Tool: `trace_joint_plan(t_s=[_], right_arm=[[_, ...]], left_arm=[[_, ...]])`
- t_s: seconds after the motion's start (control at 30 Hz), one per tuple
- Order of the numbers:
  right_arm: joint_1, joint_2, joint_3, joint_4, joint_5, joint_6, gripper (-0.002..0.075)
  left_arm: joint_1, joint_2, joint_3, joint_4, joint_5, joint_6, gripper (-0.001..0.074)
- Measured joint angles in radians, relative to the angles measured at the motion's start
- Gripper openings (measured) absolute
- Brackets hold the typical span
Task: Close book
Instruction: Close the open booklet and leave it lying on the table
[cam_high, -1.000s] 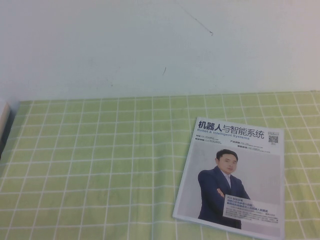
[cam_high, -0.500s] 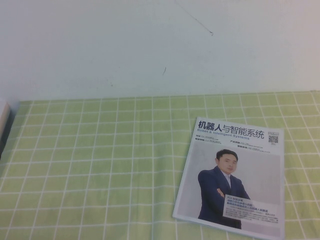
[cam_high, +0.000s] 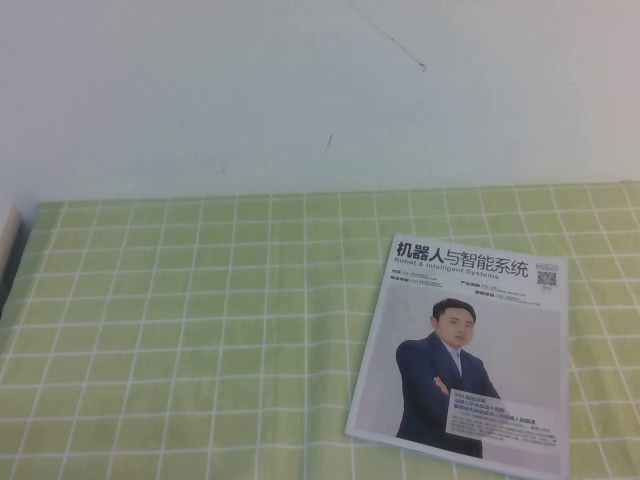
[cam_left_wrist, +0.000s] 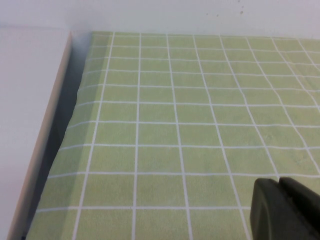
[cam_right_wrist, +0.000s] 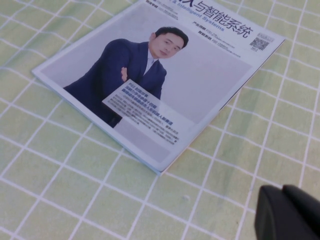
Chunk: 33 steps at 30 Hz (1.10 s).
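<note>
From the high camera I see the book (cam_high: 465, 350) lying closed and flat, front cover up, on the green checked cloth (cam_high: 200, 320) that covers the counter. The cover shows a man in a dark blue suit with folded arms under a bold title, with a small code square in one upper corner. The book sits on the right-arm side of the counter, at the near edge, turned slightly askew to the grid of the cloth. A plain white wall (cam_high: 300, 90) stands behind the counter, and a sliver of a white panel (cam_high: 8, 235) shows at the far left edge. Neither tool reaches into this view. From the left wrist camera, only a dark corner of the left tool (cam_left_wrist: 282, 210) shows, hanging over bare cloth close to the white panel that runs along the cloth's edge. The book is nowhere near this tool, and I cannot tell whether the tool is open or closed. From the right wrist camera, a dark piece of the right tool (cam_right_wrist: 285, 212) hovers above the cloth. The book (cam_right_wrist: 150, 75) lies ahead of it, apart from it and not touched, with one corner of the cover pointing toward the tool. I cannot tell whether this tool is open or closed either.
</note>
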Motion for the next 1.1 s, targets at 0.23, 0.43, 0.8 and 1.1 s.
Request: trace_joint_plan(t_s=[0.23,0.43,0.8,1.1], right_arm=[[0.000,0.000,0.000,0.000,0.000,0.000,-0.0003],[0.000,0.000,0.000,0.000,0.000,0.000,-0.0003],[0.000,0.000,0.000,0.002,0.000,0.000,-0.0003],[0.000,0.000,0.000,0.002,0.000,0.000,-0.0003]], left_arm=[[0.000,0.000,0.000,-0.002,-0.007,-0.002,-0.0004],[0.000,0.000,0.000,-0.002,-0.007,-0.002,-0.0004],[0.079,0.000,0.000,0.027,-0.005,-0.022,-0.0004],[0.089,0.000,0.000,-0.039,-0.005,0.109,-0.0004]])
